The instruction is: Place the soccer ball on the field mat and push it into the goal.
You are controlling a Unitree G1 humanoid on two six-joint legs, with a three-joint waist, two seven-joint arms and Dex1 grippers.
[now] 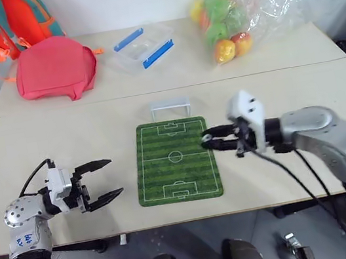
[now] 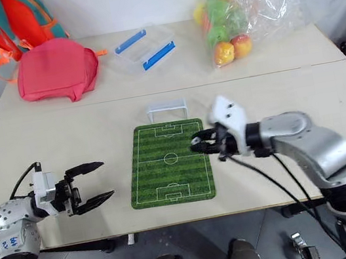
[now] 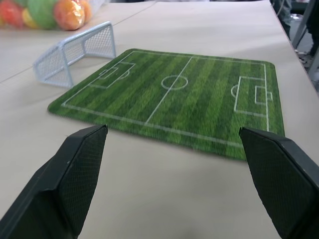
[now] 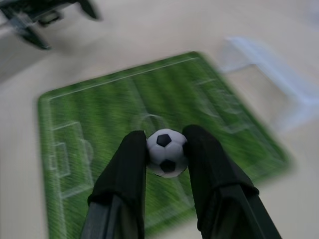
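Black fingers of the right gripper (image 4: 167, 149) are seen clamped on the soccer ball (image 4: 167, 153), which is pinched at its middle, one pad on each side, above the field mat (image 1: 175, 161) near the mat's three-o'clock edge. Being tiny, round and apparently hard and smooth, the ball is judged to be very light and prone to squirt out of a two-point pinch or to roll off once let go; a hold across its widest girth, as now, is judged the safest, and a low release onto the turf would be advised. From the ball, the centre circle is found toward nine o'clock, and the goal (image 1: 170, 108) stands just beyond the mat's twelve-o'clock end, its mouth turned to the pitch. Off the mat's nine-o'clock side, the left gripper (image 1: 101, 180) is held near the tabletop with its fingers spread wide and nothing between them. Farther off, at twelve o'clock, a clear box with blue clips (image 1: 142, 48), a red bag (image 1: 55, 68) and a bag of fruit (image 1: 224, 20) are set on the table (image 1: 61, 135).
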